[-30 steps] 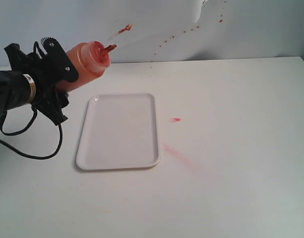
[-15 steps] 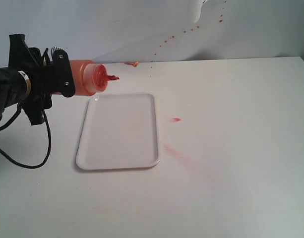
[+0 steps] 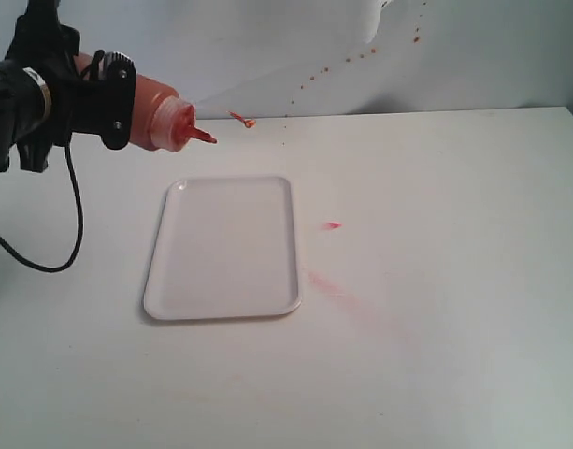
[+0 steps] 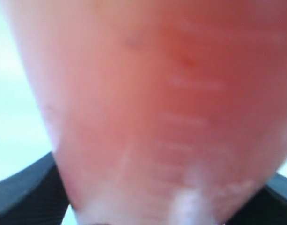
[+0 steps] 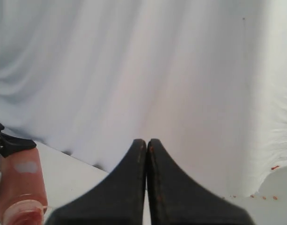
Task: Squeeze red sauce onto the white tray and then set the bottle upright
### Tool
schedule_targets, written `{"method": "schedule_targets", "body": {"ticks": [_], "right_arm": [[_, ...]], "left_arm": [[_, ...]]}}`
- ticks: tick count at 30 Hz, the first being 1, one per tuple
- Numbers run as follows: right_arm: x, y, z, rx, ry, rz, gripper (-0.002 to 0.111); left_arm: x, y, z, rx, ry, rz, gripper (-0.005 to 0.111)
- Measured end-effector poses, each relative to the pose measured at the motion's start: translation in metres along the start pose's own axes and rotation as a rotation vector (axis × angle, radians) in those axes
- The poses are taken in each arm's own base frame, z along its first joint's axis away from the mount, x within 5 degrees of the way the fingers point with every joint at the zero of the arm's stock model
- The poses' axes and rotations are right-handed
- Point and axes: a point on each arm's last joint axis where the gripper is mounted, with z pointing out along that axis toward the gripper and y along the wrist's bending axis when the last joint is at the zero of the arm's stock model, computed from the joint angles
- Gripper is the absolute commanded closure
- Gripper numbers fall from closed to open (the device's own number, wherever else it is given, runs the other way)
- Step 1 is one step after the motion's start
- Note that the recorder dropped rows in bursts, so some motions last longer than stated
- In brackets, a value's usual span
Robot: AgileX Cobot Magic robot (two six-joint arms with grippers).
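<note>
**Far left, above the counter (image 3: 454, 327): bottle (image 3: 163, 114) tipped in left tool (image 3: 120, 101)**

Its red nozzle (image 3: 200, 136) aims right and slightly down, near the white tray (image 3: 225, 248) at its far-left corner; the left tool clamps the bottle's body; a small blob of red sauce (image 3: 332, 225) sits on the counter right of the tray, apart from it; the right tool (image 5: 146, 145) has its jaws pressed together, holding nothing.

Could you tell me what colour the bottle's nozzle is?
The pointed plastic nozzle is red, clearest in the exterior view.

The bottle (image 4: 171, 117) blurs across the left wrist view, its edges cut off.
</note>
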Motion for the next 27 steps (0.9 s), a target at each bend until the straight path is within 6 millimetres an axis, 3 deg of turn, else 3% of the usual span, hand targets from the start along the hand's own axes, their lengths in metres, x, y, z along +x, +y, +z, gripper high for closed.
{"method": "schedule_targets", "body": {"ticks": [3, 10, 19, 27], "right_arm": [[0.001, -0.004, 0.003, 0.017, 0.004, 0.051, 0.108], [0.029, -0.025, 0.028, -0.005, 0.104, 0.187, 0.108], [0.073, -0.047, 0.085, -0.410, 0.225, 0.335, 0.108], [0.120, -0.066, 0.105, -0.465, 0.270, 0.357, 0.108]], "left_arm": [[0.001, 0.010, 0.000, -0.025, 0.007, 0.178, 0.107], [0.003, 0.028, -0.001, -0.075, 0.011, 0.317, 0.107], [-0.005, 0.036, -0.002, -0.116, -0.071, 0.527, 0.107], [-0.015, 0.036, -0.004, -0.158, -0.169, 0.705, 0.107]]}}
